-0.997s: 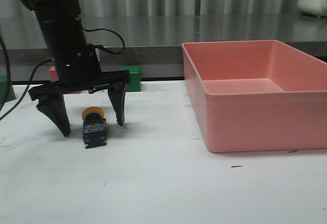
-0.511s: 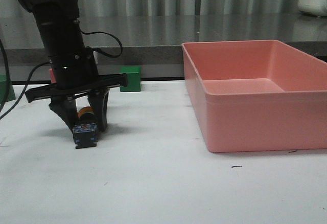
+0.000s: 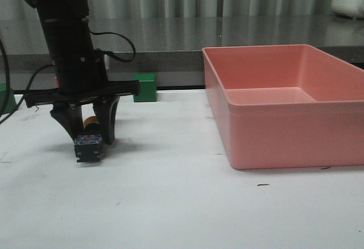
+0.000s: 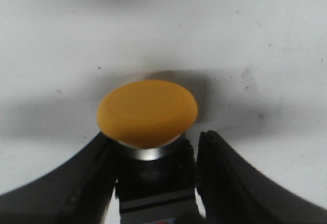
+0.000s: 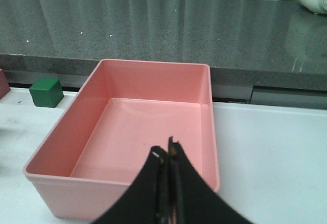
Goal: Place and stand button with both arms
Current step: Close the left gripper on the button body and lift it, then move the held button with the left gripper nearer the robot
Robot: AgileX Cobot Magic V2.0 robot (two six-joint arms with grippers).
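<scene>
The left gripper is clamping the button between its two black fingers, which are pressing against the black body just below the pale collar. In the front view the button is lying on its side low between the fingertips, its bluish base facing the camera and its yellow cap pointing away behind it; whether it is touching the white tabletop or hanging just above it cannot be told. The left wrist view is showing the round yellow cap sticking out just beyond the fingertips, with the tabletop behind it.

The right gripper is showing only in its own wrist view, its fingers pressed together with nothing between them, and it is hanging above the near wall of the pink bin.

Behind the left gripper, a green cube is sitting at the far edge of the tabletop, and the pink bin is standing well off to the left gripper's right.
</scene>
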